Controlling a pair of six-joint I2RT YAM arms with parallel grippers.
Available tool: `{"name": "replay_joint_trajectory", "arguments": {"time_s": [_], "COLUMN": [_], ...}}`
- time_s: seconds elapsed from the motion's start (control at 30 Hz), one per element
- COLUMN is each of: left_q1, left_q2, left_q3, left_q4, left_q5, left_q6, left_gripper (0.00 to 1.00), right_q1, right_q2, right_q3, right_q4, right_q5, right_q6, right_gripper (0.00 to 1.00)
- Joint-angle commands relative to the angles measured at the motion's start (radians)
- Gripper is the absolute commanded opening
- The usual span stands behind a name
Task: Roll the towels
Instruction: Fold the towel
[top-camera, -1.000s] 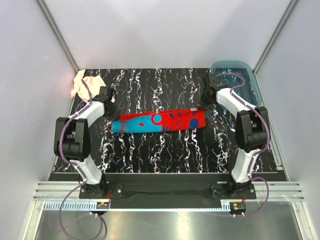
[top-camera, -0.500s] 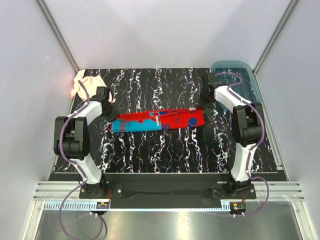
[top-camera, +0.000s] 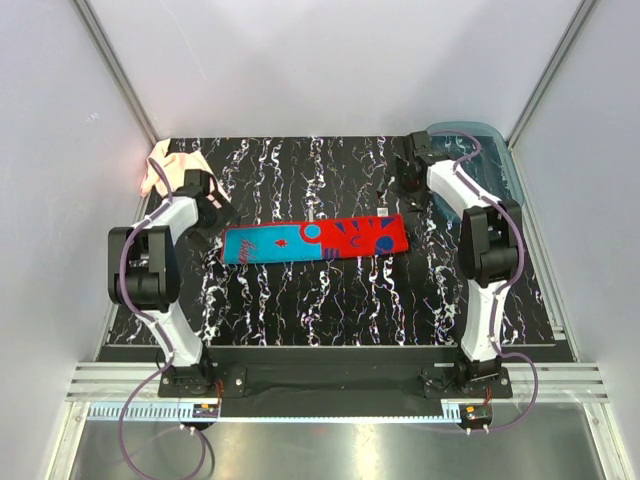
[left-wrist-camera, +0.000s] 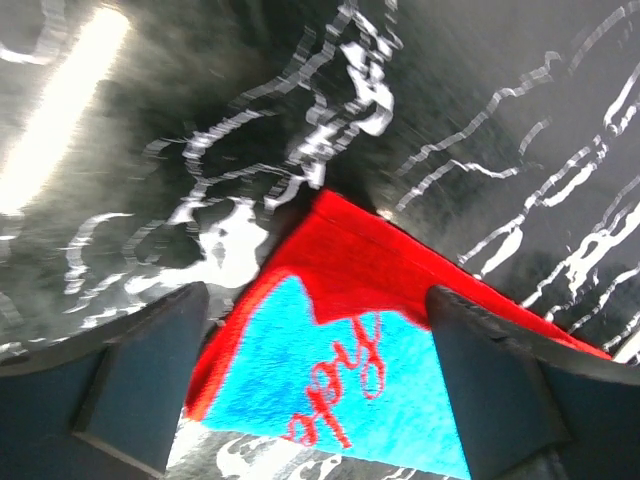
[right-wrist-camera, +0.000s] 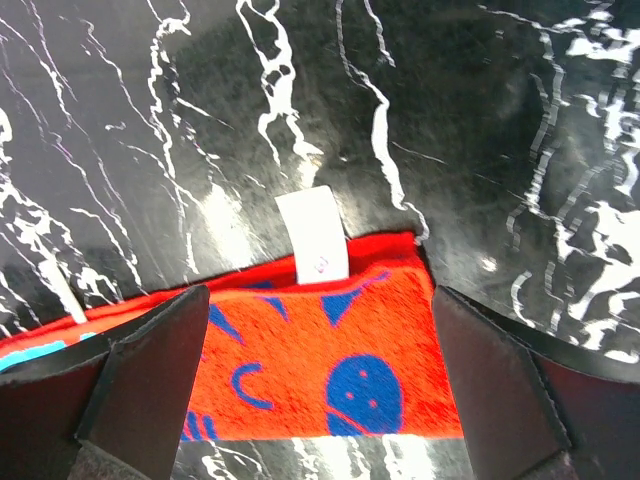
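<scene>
1. Towels lie apart on the black marbled table (top-camera: 330, 300): the blue towel (top-camera: 315, 240) is a long flat strip across the middle, and the peach-pink towel (top-camera: 160, 168) sits crumpled in the far left corner.
2. The strip's left end is bright blue with red script and its right end is red with blue shapes. A white label (right-wrist-camera: 318, 235) sticks out from the far edge near the right end.
3. The left gripper (left-wrist-camera: 315, 300) hangs over the strip's left corner with its jaws spread wide, gripping nothing.
4. The right gripper (right-wrist-camera: 318, 300) hangs over the strip's right far corner, jaws equally wide and empty, with the label between its fingers (right-wrist-camera: 150, 370) in the wrist view.
5. A translucent blue tray (top-camera: 497, 150) stands in the far right corner, just behind the right arm.
</scene>
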Motion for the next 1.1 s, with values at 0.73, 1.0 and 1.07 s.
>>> {"name": "replay_joint_trajectory", "arguments": {"time_s": [0.73, 1.0, 1.07], "left_q1": [-0.115, -0.121, -0.121], "left_q2": [-0.364, -0.260, -0.243], "left_q3": [-0.511, -0.464, -0.447], "left_q4": [0.301, 0.324, 0.324], "left_q5": [0.122, 0.075, 0.069], "left_q6": [-0.139, -0.133, -0.123], "left_gripper": [0.92, 0.67, 0.41], "right_q1": [-0.007, -0.005, -0.007], "right_q2": [-0.210, -0.210, -0.222], "right_q3": [-0.445, -0.502, -0.523], "right_q4": [0.094, 0.132, 0.133], "right_q5": [-0.059, -0.097, -0.103], "right_q6": [-0.051, -0.048, -0.050], "right_gripper": [0.98, 0.38, 0.26]}}
